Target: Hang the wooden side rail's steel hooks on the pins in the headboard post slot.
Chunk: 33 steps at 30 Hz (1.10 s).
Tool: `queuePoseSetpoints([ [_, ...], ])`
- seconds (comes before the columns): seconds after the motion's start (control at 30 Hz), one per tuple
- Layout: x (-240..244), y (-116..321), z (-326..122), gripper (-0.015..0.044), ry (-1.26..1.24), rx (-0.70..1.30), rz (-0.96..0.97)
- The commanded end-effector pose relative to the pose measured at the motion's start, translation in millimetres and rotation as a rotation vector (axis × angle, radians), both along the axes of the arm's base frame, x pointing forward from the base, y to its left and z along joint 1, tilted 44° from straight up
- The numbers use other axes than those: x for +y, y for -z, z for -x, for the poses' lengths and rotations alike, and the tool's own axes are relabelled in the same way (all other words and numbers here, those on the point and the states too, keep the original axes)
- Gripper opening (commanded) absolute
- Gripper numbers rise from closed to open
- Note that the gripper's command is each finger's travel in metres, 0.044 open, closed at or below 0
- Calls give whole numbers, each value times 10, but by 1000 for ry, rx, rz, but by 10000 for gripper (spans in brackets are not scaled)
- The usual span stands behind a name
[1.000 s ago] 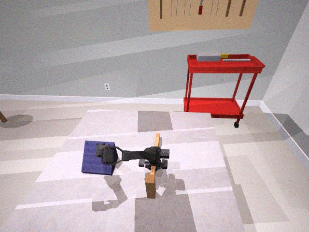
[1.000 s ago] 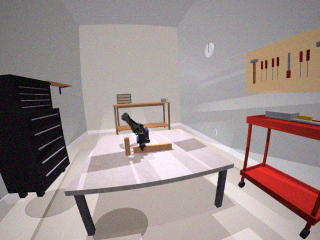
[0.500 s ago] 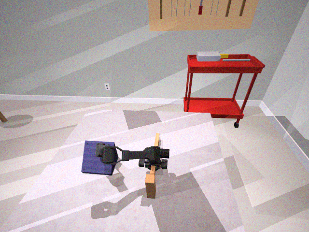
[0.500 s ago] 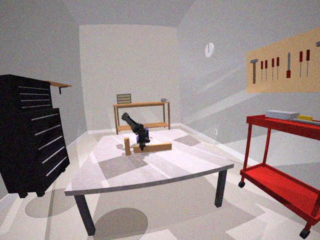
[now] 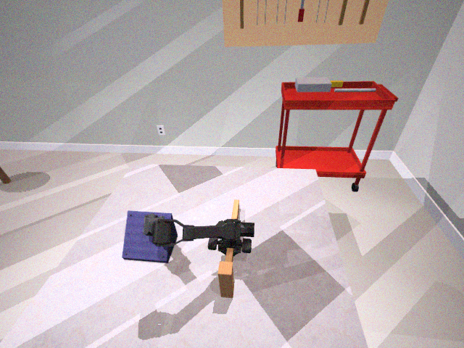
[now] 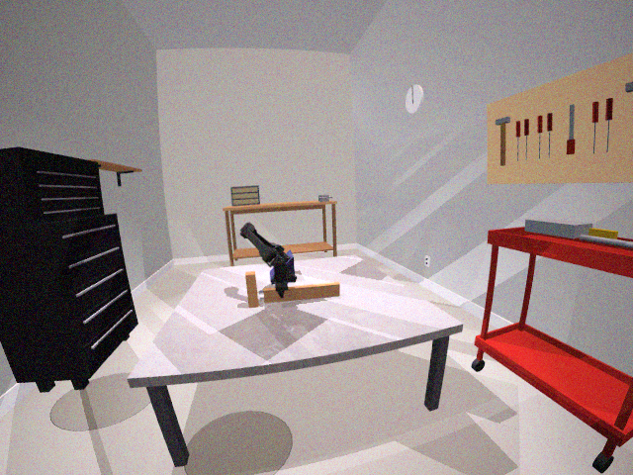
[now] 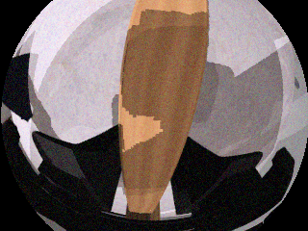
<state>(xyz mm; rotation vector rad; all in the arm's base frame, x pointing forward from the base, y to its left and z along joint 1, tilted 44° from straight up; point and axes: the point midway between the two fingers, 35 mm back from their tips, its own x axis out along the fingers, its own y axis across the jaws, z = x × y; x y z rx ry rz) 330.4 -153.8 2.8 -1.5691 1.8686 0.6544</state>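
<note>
The wooden side rail stands on edge, low at the table top, its near end facing the post. My gripper is shut on the rail, with a finger on each side, closer to the post end than to the far end. The headboard post stands upright on the table. A narrow gap shows between rail end and post in the exterior view. The steel hooks, slot and pins cannot be made out, so whether hooks touch pins cannot be told.
The arm reaches over from its base on a blue plate to one side of the rail. A red cart stands beyond the table. A black tool cabinet and a wooden bench stand away from it.
</note>
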Motion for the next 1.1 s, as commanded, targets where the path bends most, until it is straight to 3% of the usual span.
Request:
queuePoseSetpoints([
  [0.0, 44, -48, -45, 0, -9, -16, -4],
  [1.07, 81, -87, -50, 0, -9, -16, -5],
])
